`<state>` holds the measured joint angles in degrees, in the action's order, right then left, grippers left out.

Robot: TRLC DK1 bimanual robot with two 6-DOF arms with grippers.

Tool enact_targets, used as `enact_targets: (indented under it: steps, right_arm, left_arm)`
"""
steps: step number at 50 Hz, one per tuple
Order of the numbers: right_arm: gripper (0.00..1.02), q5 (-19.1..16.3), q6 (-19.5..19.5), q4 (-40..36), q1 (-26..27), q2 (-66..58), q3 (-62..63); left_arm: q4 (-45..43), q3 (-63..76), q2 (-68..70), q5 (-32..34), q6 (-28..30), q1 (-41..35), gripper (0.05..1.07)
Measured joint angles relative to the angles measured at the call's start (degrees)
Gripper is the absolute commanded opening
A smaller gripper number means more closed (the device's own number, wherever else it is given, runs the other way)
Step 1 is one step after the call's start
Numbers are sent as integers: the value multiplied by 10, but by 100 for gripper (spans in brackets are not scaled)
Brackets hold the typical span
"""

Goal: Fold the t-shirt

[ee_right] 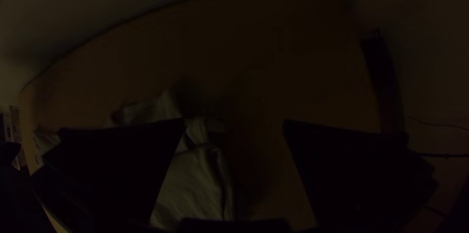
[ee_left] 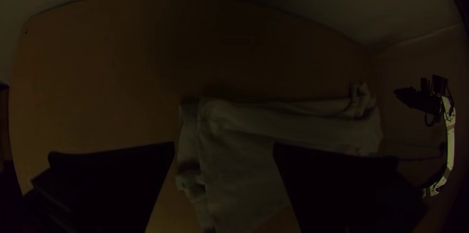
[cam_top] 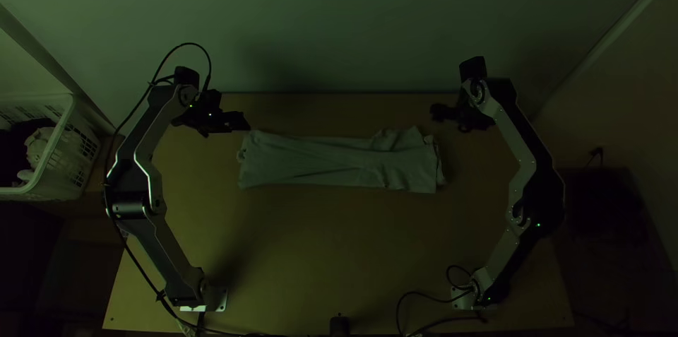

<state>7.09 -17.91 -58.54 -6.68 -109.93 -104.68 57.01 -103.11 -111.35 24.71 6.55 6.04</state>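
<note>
Across the top view, the whole t-shirt (cam_top: pixel 311 162) lies strip-like.

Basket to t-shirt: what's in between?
From the basket: the left arm with its black cable, then bare table up to the t-shirt. Top view shows it.

The room is dimly lit. The far edge of the wooden table (cam_top: pixel 318 252) is bordered by a plain wall (cam_top: pixel 339 19). Beyond the table's left side, bunched cloths (cam_top: pixel 39 146) are held in a white openwork basket (cam_top: pixel 69 119). Deep shadow is cast around the table's sides.
</note>
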Motion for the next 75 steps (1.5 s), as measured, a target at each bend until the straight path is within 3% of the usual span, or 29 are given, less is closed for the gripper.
enact_targets:
  steps: [6, 18, 32, 49, 64, 75]
  right_arm:
    - [98, -6, 0, 0, 8, 36, -4]
    - [98, -71, 0, 4, 24, 98, -12]
    - [98, -80, 0, 11, 28, 147, -14]
    - [98, -80, 0, 11, 31, 178, -14]
    - [98, -80, 0, 11, 31, 196, -14]
    - [98, -80, 0, 11, 31, 203, -14]
  left_arm:
    - [-2, 26, 0, 61, 2, 33, 103]
    - [-13, 82, 0, 142, 11, 74, 103]
    - [-75, 154, 0, 162, 15, 88, 103]
    - [-85, 178, -32, 185, 30, 92, 103]
    - [-120, 191, -32, 195, 20, 28, 103]
    - [-166, 196, -30, 194, -34, -54, 103]
